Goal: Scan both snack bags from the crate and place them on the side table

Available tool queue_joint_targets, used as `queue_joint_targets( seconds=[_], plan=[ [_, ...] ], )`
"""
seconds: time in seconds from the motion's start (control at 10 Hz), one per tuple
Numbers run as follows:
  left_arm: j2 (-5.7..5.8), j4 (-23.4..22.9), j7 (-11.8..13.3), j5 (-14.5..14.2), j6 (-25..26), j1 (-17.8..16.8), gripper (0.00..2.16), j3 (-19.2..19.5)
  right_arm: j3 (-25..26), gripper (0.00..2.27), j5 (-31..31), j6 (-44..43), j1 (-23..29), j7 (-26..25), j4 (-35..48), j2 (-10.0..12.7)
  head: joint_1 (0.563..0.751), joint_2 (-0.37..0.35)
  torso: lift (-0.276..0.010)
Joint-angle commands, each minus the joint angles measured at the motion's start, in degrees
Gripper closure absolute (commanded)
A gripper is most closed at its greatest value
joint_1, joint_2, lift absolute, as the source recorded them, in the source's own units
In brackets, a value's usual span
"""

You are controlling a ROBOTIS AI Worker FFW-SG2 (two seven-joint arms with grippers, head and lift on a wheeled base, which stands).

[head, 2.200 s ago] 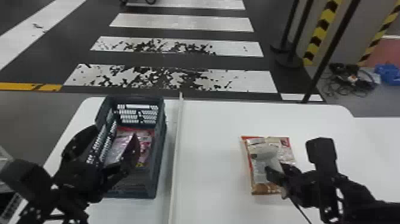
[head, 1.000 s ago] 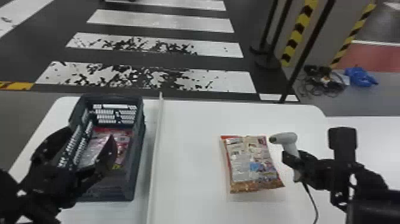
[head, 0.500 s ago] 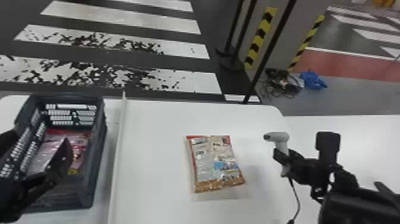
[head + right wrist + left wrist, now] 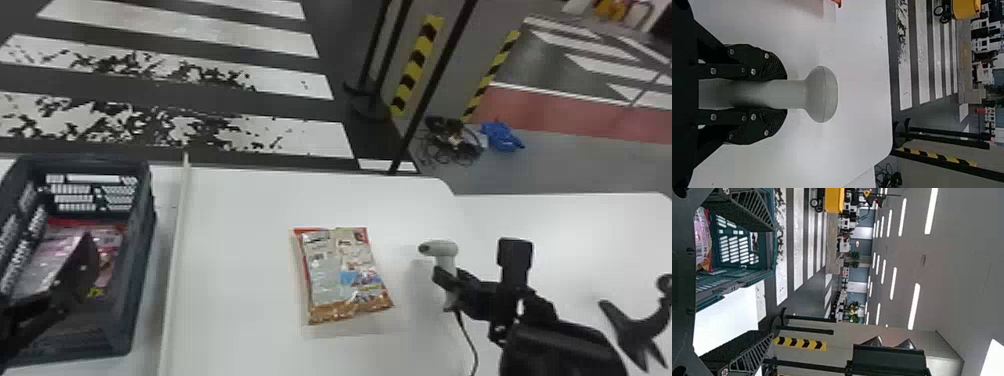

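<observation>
1. We are seeing the scanner (image 4: pixel 442 250) shifting off the bag (image 4: pixel 345 275) to its right, while our head view is swinging rightward.
2. For the task, we are probably finishing this bag's scan, though we cannot tell whether the code is registering.
3. The bag is lying flat on the counter (image 4: pixel 250 305), to the right of the bar (image 4: pixel 175 280), with its printed face showing.
4. Our right claw (image 4: pixel 786 94) is gripping the scanner by its handle, holding it upright. The bag is lying just left of this claw, near but apart from it.
5. Our left claw (image 4: pixel 773 281) is holding its fingers wide, with nothing between them. It is hanging by the crate (image 4: pixel 142 280), well left of the bag on the counter.
6. A second bag (image 4: pixel 112 245) is resting inside the crate, close to the left claw yet ungripped; we cannot tell the exact gap.
7. The white top to the right, likely the side table (image 4: pixel 600 225), is waiting beyond the counter's right end. We are judging the job as partway along: neither bag is lying there.
8. Next we are probably needing a claw for carrying the first bag right. Its loose, slick wrapping is likely to be sagging or slipping under a shallow pinch, and the scanner's cord is risking a snag.
</observation>
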State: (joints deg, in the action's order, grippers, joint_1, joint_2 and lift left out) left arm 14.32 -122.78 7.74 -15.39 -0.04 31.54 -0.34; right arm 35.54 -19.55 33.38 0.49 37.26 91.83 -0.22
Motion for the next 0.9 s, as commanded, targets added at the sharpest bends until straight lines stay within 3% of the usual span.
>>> queue_joint_targets(
  seconds=[0.0, 0.6, 0.7, 0.8],
  plan=[
    [0.0, 0.0, 0.0, 0.0, 0.0, -0.1, 0.06, 0.0, 0.1, 2.24, -0.4, -0.9, -0.1, -0.1, -0.8, -0.1, 0.695, -0.323, -0.098],
    [0.18, -0.1, 0.1, -0.4, 0.0, -0.1, 0.06, -0.1, 0.1, 2.2, -1.2, -0.7, -0.4, 0.0, -2.4, -0.7, 0.695, -0.33, -0.098],
    [0.18, -0.1, 0.1, -0.4, 0.0, -0.1, 0.06, -0.1, 0.1, 1.8, -1.1, 0.2, -0.4, 0.2, -2.4, -0.7, 0.695, -0.331, -0.098],
    [0.27, -0.1, 0.1, -0.4, 0.0, -0.1, 0.06, -0.1, 0.1, 1.13, -0.7, 0.2, -0.2, 0.2, -2.4, -0.6, 0.695, -0.331, -0.098]
  ],
)
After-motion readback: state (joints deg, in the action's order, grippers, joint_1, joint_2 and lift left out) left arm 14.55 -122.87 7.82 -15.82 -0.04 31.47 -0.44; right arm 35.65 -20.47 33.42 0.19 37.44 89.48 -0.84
